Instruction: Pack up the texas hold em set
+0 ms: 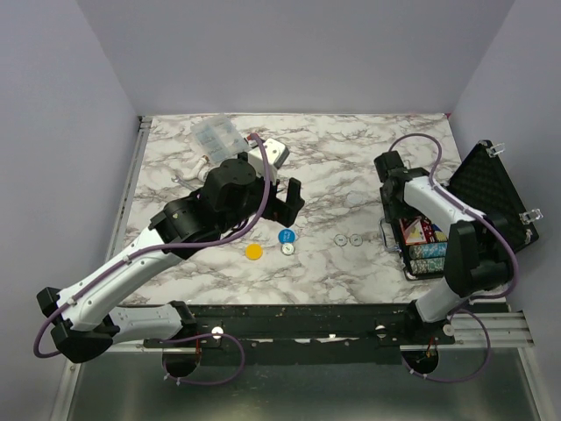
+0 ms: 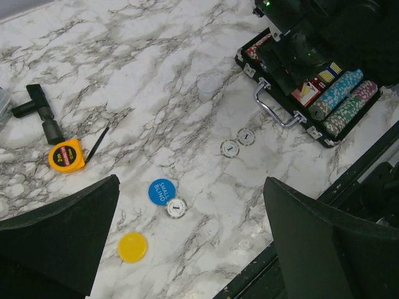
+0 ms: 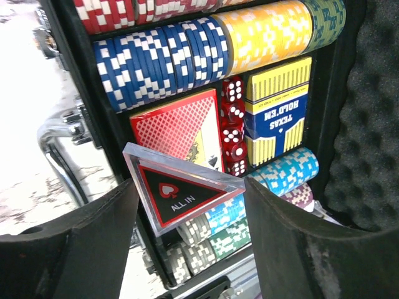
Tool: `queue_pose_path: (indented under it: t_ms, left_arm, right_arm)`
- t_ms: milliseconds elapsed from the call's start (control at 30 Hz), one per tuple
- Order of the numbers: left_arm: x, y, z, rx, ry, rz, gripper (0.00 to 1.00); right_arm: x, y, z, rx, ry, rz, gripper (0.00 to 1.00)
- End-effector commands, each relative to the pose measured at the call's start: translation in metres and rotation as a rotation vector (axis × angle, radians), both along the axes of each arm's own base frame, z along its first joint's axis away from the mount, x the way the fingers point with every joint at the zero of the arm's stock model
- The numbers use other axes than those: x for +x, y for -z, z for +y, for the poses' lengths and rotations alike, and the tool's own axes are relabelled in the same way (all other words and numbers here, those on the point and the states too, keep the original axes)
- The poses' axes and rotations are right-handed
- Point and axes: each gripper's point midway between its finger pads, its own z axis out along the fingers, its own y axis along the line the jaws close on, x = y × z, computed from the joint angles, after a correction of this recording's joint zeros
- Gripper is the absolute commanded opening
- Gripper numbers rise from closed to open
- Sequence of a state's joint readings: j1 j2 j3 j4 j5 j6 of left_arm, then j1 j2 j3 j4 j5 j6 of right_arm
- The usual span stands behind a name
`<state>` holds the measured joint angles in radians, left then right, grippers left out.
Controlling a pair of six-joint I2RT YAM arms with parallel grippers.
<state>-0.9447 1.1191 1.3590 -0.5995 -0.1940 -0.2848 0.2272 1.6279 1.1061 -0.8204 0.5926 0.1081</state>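
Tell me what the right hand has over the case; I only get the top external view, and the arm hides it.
Observer: The right wrist view shows a clear ALL IN triangle spanning the gap between the fingers of the right hand, apparently gripped, just above the red card box.
Operator: Is the blue disc on the table marked?
Observer: The left wrist view reads SMALL BLIND on the blue disc; a white disc touches its edge.
Operator: Anything else my view misses?
Observer: An orange tape measure lies on the table, next to a black T-shaped tool.
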Motion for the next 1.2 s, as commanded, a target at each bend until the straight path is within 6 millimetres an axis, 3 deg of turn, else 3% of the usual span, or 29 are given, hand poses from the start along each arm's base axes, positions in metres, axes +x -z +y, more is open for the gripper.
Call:
queue_pose_path:
  t_ms: [0, 167, 533, 667, 800, 867, 1033, 1167]
  left_arm:
    - [0.0, 0.004, -0.007, 0.004, 0.023, 0.0, 0.98]
    - [0.0, 0.004, -0.007, 0.007, 0.025, 0.0, 0.98]
    - [0.001, 0.005, -0.008, 0.009, 0.023, 0.003, 0.98]
    - [0.001, 0.007, -0.009, 0.013, 0.022, 0.009, 0.98]
    - [0.001, 0.009, -0.01, 0.009, 0.022, 0.02, 0.98]
    - [0.001, 0.008, -0.011, 0.01, 0.025, 0.028, 0.99]
    - [0.001, 0.012, -0.014, 0.017, 0.032, 0.046, 0.98]
    - [0.0, 0.014, -0.017, 0.022, 0.039, 0.055, 0.99]
  right_arm:
    - [-0.005, -0.009, 0.012, 0.087, -0.016, -0.037, 0.72]
    - [-0.009, -0.007, 0.007, 0.063, -0.006, -0.039, 0.79]
    - [0.01, -0.02, 0.011, 0.084, 0.075, -0.131, 0.78]
    - [0.028, -0.019, 0.056, 0.354, 0.094, -0.217, 0.73]
    - [0.022, -0.015, 0.088, 0.543, 0.182, -0.191, 0.73]
    - [0.013, -0.008, 0.102, 0.599, 0.196, -0.138, 1.0]
    - [0.006, -0.002, 0.13, 0.607, 0.167, -0.116, 0.99]
    - [0.001, 0.012, 0.143, 0.63, 0.236, -0.08, 0.92]
